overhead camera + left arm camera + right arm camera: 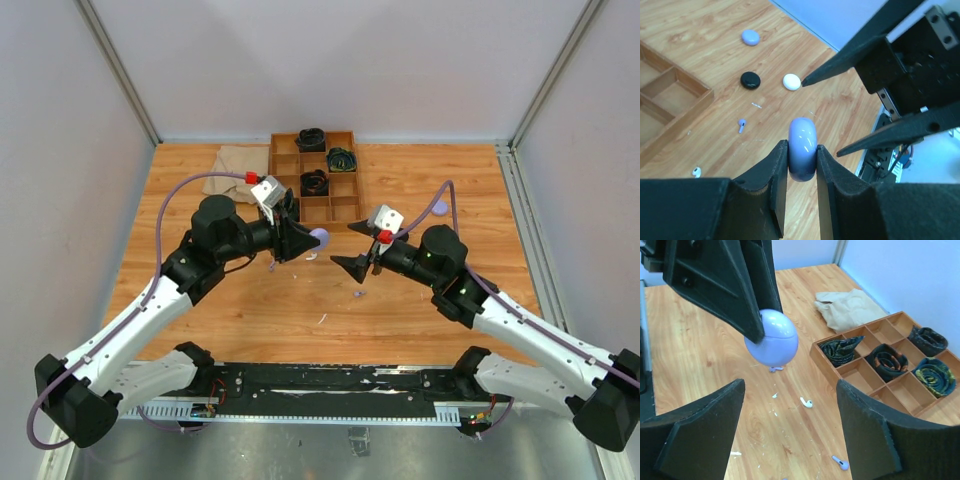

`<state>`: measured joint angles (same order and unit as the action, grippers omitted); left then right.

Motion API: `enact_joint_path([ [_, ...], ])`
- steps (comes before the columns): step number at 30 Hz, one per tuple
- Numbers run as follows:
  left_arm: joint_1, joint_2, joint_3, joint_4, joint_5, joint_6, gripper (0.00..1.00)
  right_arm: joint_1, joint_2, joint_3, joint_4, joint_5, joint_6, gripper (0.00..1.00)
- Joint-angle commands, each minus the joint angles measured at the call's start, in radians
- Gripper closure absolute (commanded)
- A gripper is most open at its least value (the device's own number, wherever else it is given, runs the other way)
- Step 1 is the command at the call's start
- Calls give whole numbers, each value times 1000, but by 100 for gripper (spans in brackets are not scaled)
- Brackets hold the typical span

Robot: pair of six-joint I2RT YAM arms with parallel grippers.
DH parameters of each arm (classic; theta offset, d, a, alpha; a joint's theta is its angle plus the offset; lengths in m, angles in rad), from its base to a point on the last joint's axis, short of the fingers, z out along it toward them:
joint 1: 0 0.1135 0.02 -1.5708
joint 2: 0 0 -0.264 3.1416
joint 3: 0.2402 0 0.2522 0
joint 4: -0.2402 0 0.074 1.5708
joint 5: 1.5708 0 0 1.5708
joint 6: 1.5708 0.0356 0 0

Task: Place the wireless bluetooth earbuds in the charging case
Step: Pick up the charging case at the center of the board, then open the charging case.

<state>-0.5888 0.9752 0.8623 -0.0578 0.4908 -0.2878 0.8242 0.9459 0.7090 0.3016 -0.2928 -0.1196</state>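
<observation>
Left gripper [801,148] is clamping the round lilac plastic charging case [802,134] edge-on, above the wooden tabletop [715,60]. Right gripper [790,387] is gaping wide, empty, facing it. The tiny stemmed lilac plastic earbud [741,125] and the white plastic earbud [696,172] are lying loose on the wood below.

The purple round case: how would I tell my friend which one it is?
Find the wooden tray at the back of the table, then the left pincer just in front of it. The lilac case is squeezed between that pincer's fingers, up off the table. The other lilac puck, the black one and the white one all lie on the table.
</observation>
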Motion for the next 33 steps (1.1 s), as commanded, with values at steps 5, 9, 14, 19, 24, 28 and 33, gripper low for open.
enact_joint_path([
  [5,-2,22,113,-122,180,258,84,-108,-12,34,-43,-384,56,27],
  [9,-3,45,154,-161,265,328,84,-134,12,69,-46,-474,69,30],
  [14,-6,27,144,-130,337,362,84,-174,39,81,11,-562,127,34],
  [19,-6,-2,132,-99,352,374,85,-178,76,90,69,-618,181,40],
  [24,-6,-3,129,-79,370,366,85,-179,115,92,144,-651,240,46],
  [28,-7,-3,122,-71,378,362,85,-179,130,92,194,-671,276,50],
  [33,-8,-8,114,-51,385,350,85,-179,141,93,231,-691,301,53],
])
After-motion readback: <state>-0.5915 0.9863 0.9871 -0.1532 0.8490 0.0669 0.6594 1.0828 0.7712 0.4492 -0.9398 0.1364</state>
